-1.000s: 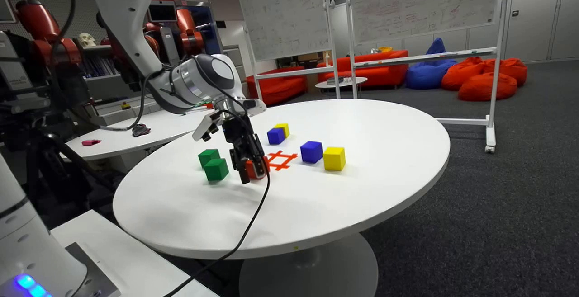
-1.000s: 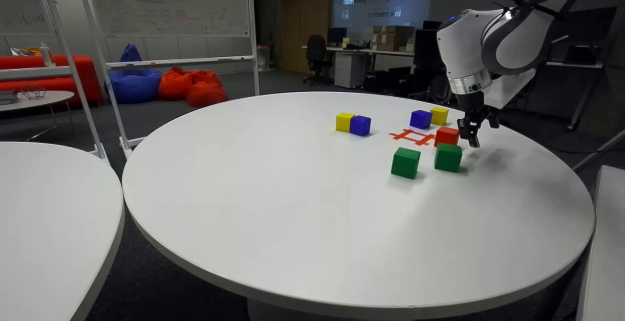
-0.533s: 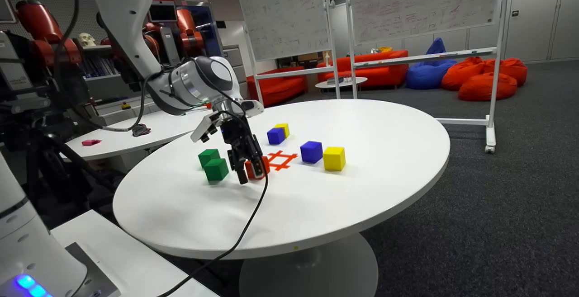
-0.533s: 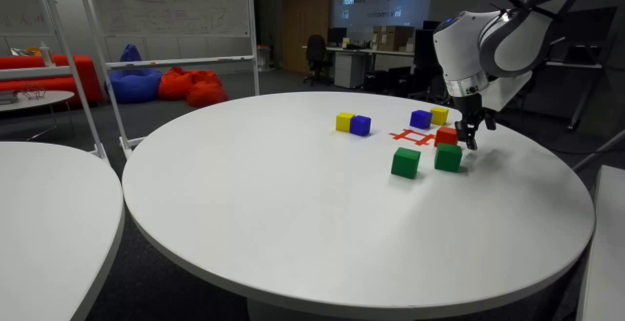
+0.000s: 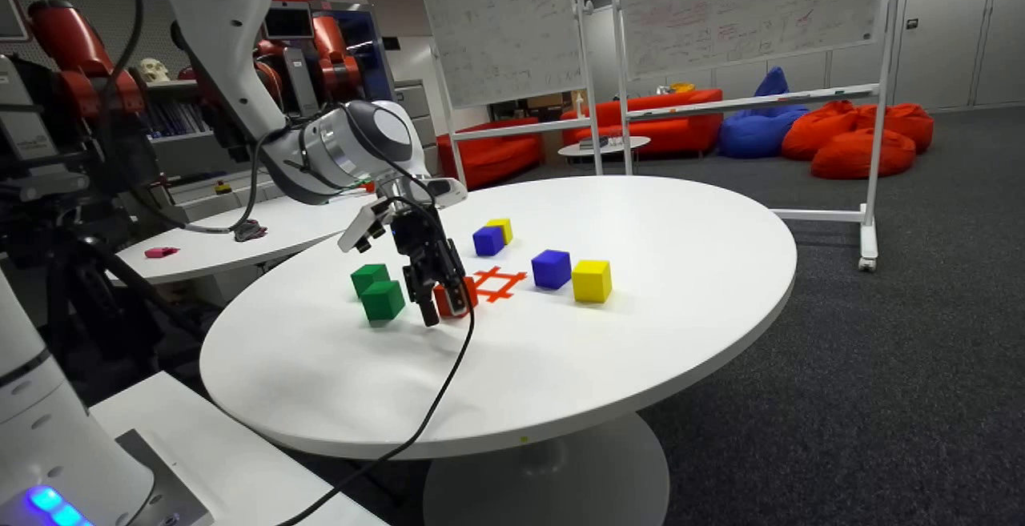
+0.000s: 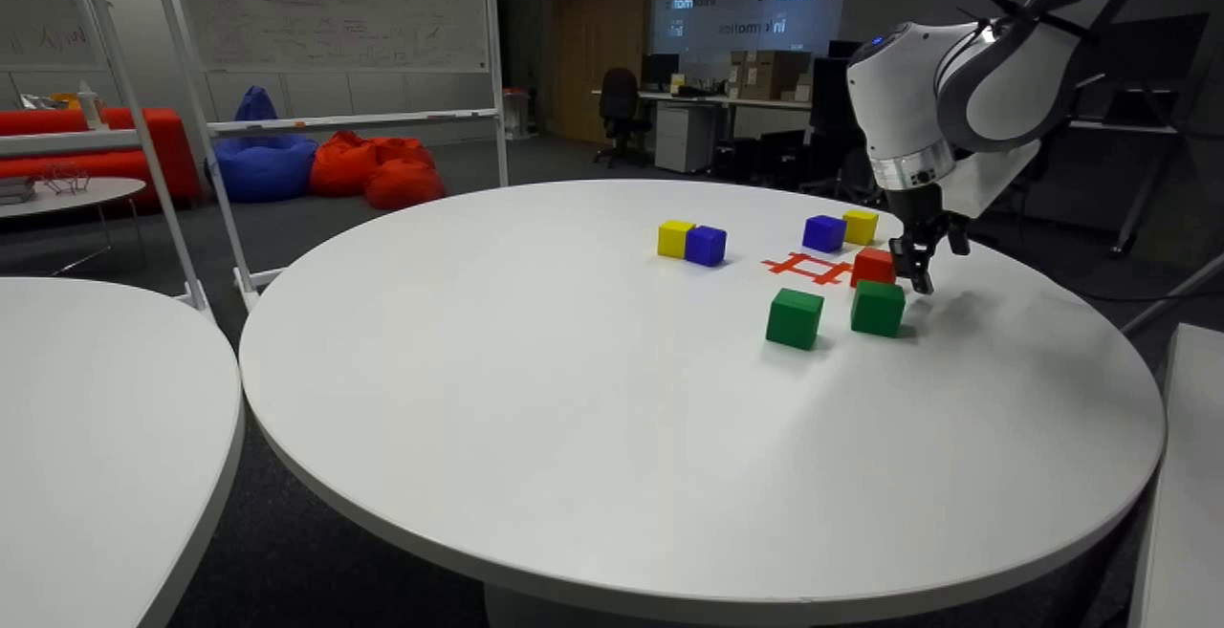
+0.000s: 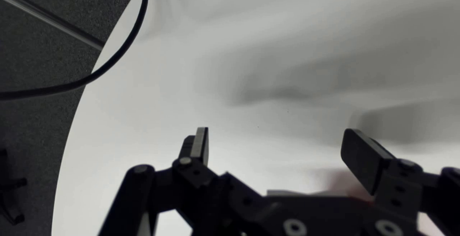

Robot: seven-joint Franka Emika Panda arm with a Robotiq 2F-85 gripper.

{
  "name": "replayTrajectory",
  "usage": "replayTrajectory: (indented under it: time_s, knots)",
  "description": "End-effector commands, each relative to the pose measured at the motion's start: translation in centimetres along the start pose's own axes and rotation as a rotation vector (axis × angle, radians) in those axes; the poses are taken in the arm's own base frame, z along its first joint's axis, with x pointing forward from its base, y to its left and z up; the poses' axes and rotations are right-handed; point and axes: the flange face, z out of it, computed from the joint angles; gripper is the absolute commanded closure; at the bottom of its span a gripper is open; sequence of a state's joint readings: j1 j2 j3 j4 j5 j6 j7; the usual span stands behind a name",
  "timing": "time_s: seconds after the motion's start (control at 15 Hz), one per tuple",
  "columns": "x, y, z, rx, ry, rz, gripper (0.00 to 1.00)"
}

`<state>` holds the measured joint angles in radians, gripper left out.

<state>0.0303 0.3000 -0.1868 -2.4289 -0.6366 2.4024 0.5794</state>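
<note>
The gripper (image 7: 276, 134) partly hides the red cube (image 5: 445, 303) in an exterior view. Its fingers (image 7: 363, 157) stand wide apart; the arm (image 5: 344, 150) slants down over the white table (image 5: 641, 350).

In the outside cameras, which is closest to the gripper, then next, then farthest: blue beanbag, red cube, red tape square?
In both exterior views, from the gripper:
1. Red cube: right by it.
2. Red tape square: on the table, past the cube.
3. Blue beanbag: far behind the table.

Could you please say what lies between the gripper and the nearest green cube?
Only bare tabletop shows between the gripper and the green cube, in an exterior view.
</note>
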Motion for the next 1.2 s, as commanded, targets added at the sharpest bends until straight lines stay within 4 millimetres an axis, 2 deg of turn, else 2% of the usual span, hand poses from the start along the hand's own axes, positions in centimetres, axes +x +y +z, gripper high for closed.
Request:
replayTrajectory:
  time_s: [0.0, 0.53, 0.6, 1.13]
  knots:
    - [0.9, -0.6, -0.6, -0.008, 0.01, -0.019, 0.0]
    - [2.6, -2.2, -2.5, -0.02, 0.059, -0.066, 0.0]
    - [1.9, -2.0, -2.6, -0.002, 0.062, -0.035, 0.0]
    - [2.3, -2.3, -2.5, -0.005, 0.065, -0.041, 0.0]
